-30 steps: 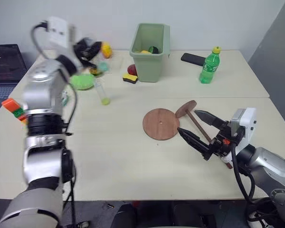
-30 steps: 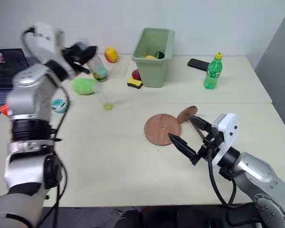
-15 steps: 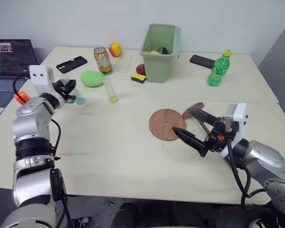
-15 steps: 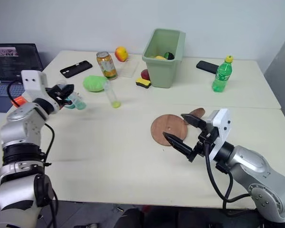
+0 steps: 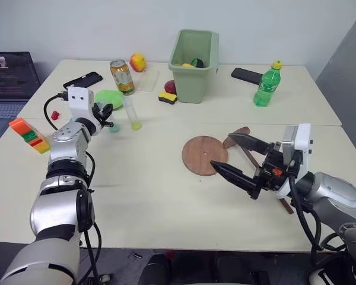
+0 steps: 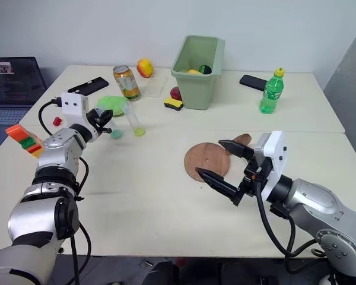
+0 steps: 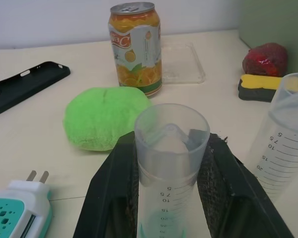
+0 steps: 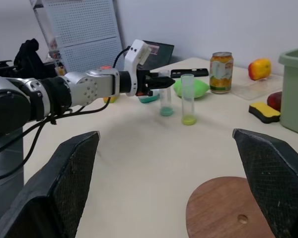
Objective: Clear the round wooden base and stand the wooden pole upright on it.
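The round wooden base (image 5: 204, 155) lies flat mid-table with nothing on it. The wooden pole (image 5: 237, 136) lies on the table right of it, with its disc end near the base and its rod running back under my right arm. My right gripper (image 5: 223, 151) hangs open over the base's right edge, holding nothing. Far left, my left gripper (image 5: 107, 113) is shut on a clear test tube (image 7: 171, 163) with teal liquid. The tube is upright, its bottom at or just above the table. A second tube (image 5: 132, 114) with yellow-green liquid stands beside it.
At the back are a green bin (image 5: 193, 53), a green bottle (image 5: 266, 83), an orange can (image 5: 121, 76), a green lump (image 5: 108, 98) and two phones (image 5: 83, 79). A teal plug adapter (image 7: 17, 213) lies by the left gripper. An orange block (image 5: 28, 134) and a laptop (image 5: 6, 77) are far left.
My left arm has come down from a raised pose, bringing the teal tube to table level beside the second tube. The camera view shifted. The right gripper stayed open near the base.
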Motion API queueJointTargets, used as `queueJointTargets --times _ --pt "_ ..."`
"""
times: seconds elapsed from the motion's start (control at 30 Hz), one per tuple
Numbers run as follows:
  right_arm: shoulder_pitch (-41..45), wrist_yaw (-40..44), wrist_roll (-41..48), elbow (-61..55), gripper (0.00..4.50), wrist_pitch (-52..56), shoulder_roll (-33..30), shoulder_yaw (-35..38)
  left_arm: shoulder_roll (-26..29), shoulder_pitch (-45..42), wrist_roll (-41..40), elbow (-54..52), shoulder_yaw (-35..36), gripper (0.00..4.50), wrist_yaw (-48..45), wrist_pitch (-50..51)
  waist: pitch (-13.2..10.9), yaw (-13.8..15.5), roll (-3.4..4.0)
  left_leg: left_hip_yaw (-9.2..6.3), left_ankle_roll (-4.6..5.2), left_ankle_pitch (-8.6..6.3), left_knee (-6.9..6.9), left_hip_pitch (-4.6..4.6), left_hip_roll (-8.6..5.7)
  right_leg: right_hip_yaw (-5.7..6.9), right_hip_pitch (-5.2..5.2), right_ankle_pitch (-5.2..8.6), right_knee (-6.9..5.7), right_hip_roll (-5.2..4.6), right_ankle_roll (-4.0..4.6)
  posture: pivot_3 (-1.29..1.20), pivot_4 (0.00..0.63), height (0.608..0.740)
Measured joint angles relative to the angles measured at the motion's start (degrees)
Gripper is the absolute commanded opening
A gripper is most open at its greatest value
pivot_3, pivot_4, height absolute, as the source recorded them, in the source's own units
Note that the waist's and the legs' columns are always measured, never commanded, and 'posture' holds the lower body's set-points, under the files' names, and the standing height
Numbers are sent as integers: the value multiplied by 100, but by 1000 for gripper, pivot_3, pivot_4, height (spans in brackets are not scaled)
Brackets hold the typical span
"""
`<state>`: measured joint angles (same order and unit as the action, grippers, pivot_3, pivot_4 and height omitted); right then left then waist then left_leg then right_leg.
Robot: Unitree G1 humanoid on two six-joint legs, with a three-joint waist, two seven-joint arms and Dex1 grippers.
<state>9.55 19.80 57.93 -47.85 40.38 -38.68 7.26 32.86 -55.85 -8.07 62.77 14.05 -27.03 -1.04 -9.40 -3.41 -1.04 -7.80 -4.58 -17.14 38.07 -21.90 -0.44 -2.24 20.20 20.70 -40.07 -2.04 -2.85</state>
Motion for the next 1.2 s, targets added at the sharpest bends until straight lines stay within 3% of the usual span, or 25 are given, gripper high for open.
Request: queueJointTargets --times 0.03,0.37,0.5,0.73,0.8,0.87,0.97,1.1,1.2 --pt "-5 -4 0 -1 4500 0 -13 11 0 -9 -3 29 7 1943 2 -20 0 0 0 0 0 0 0 0 0 -1 0 0 0 0 0 0 150 740" --pt "-158 13 -21 13 4500 -9 -9 49 110 -14 -119 32 118 3784 -220 66 0 -4 0 -1 0 0 0 1 1 0 1 0 -1 1 0 0 150 740" --pt "-238 61 -48 70 4500 -28 17 44 292 348 -350 -767 214 4472 -457 526 0 -24 0 -3 0 0 0 1 4 -1 2 0 -2 1 0 0 150 740" --pt "-410 150 -65 325 4500 -108 107 99 880 1822 -1175 -3939 415 4472 -926 2509 0 -45 0 -10 -1 0 1 3 10 -6 0 0 -1 -1 1 0 150 740" --pt "-438 155 -65 421 4500 -108 106 180 1025 1943 -1304 -4390 431 4472 -1035 2821 1 -21 0 -7 -1 0 1 6 8 -5 -2 0 -2 -1 1 0 150 740" --pt "-468 242 -103 629 4500 -66 -125 357 1844 2647 -1744 -5420 438 4472 -1779 3596 0 -39 1 -2 0 0 -9 8 9 -15 0 0 4 0 1 0 150 740" --pt "-321 246 -424 1059 4500 85 -497 475 2454 3049 -2291 -6333 480 4472 -2537 4307 -3 -20 5 5 2 -1 -9 8 8 -12 -2 0 4 0 1 0 150 740" --pt "384 216 -1014 1770 4500 586 -1264 274 2669 3212 -3064 -7449 158 4472 -3373 4842 -9 43 17 8 22 -11 -1 9 4 -13 -7 0 0 -1 1 0 150 740" --pt "1051 294 -1030 2392 4500 1351 -1572 51 2415 3189 -3351 -8073 -269 4472 -3664 4797 -9 45 18 10 23 -12 -6 8 10 -12 -7 0 6 2 1 0 150 740"
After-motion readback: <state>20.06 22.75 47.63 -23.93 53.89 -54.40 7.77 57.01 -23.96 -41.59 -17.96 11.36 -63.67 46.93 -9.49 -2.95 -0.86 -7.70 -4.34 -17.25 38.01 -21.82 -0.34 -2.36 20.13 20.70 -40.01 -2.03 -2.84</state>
